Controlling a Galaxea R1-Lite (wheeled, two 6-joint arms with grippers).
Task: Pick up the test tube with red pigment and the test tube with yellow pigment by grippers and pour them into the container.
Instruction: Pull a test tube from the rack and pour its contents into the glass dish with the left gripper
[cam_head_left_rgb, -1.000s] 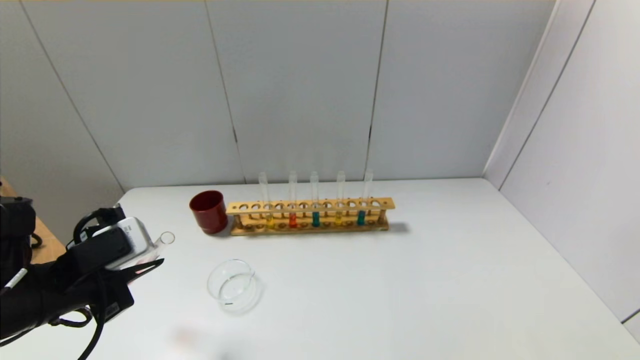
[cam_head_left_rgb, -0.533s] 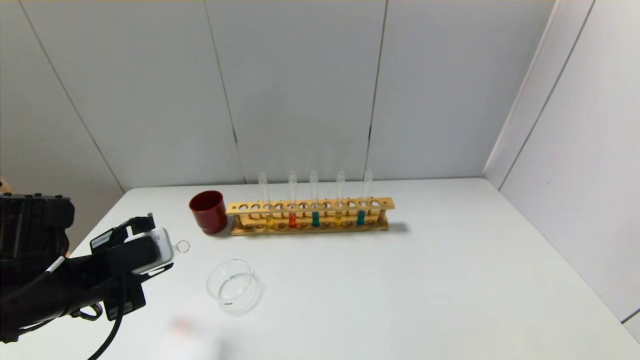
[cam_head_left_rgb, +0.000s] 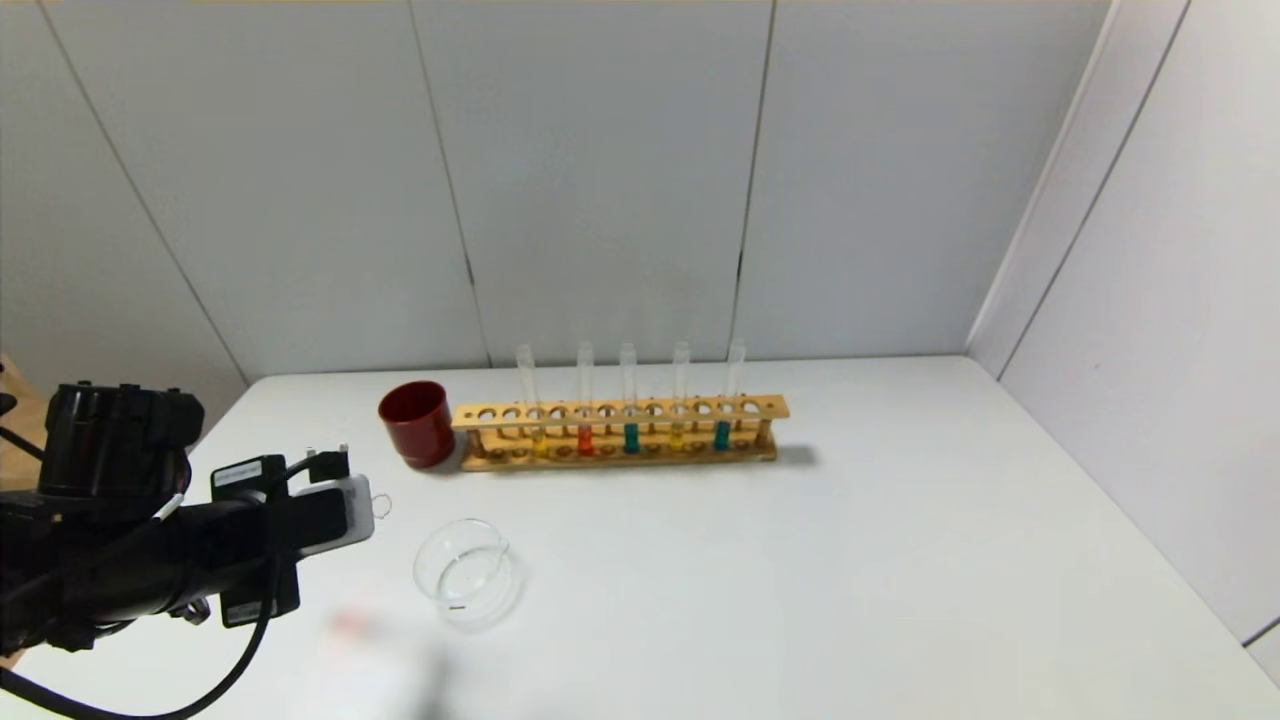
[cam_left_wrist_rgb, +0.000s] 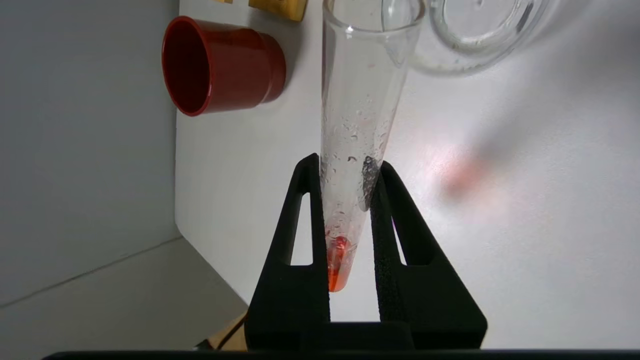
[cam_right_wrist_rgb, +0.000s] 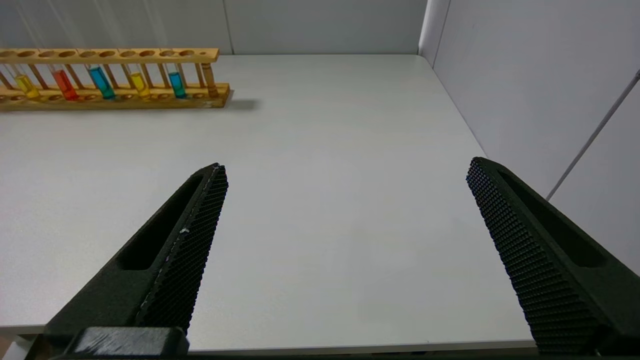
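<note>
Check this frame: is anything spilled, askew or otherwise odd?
Nothing looks spilled. The left gripper holds the slim clear glass test tube with red pigment tilted, mouth up, beside the low clear glass container, a little red still at its base, droplets inside. The dish looks empty. A faint reddish blur on the white table can't be identified.

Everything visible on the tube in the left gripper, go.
The test tube with red pigment is slim clear glass with a round bottom and an open rim. A little orange-red liquid sits at its base; droplets cling inside the wall. The left gripper clamps its lower part between black fingers. It is held tilted above the table, its mouth pointing up.
</note>
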